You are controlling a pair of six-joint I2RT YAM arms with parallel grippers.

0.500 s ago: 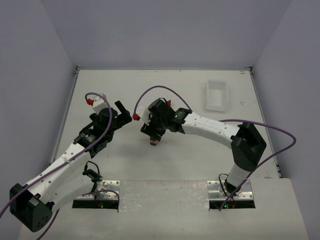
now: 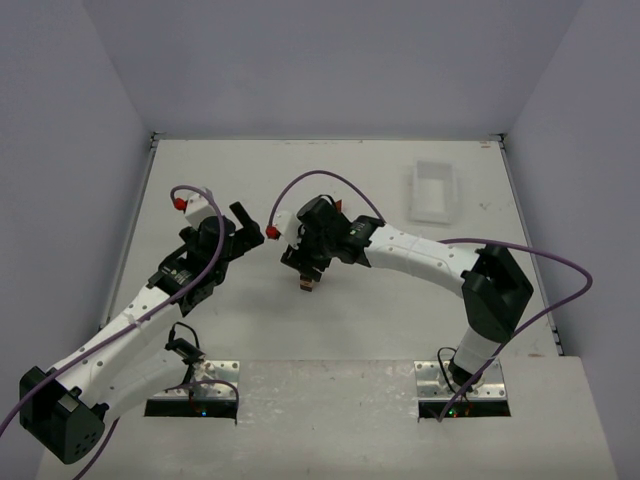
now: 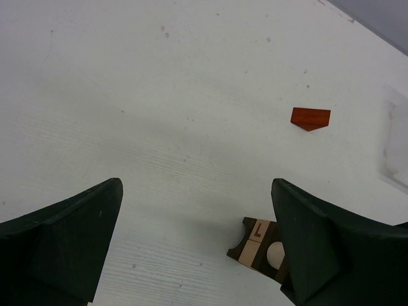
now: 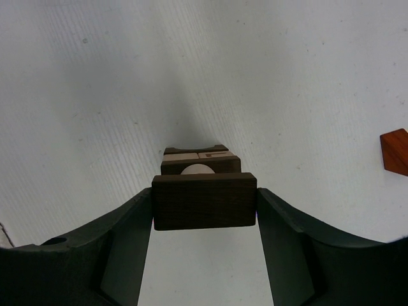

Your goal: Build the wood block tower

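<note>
The wood block tower (image 2: 308,284) is a small stack of dark brown and light tan pieces on the white table, with a pale round piece and an L mark on its side. My right gripper (image 2: 310,270) hangs right over it. In the right wrist view, the right gripper (image 4: 204,201) is shut on a dark brown rectangular block (image 4: 204,210), held level just in front of the tower (image 4: 196,160). My left gripper (image 2: 245,226) is open to the tower's left. Its fingers (image 3: 76,236) have nothing between them, and the right one partly hides the tower.
A loose reddish-brown block (image 3: 310,118) lies flat on the table beyond the tower, also at the right edge of the right wrist view (image 4: 396,151). A white rectangular tray (image 2: 433,192) sits at the back right. Grey walls close in the table on three sides.
</note>
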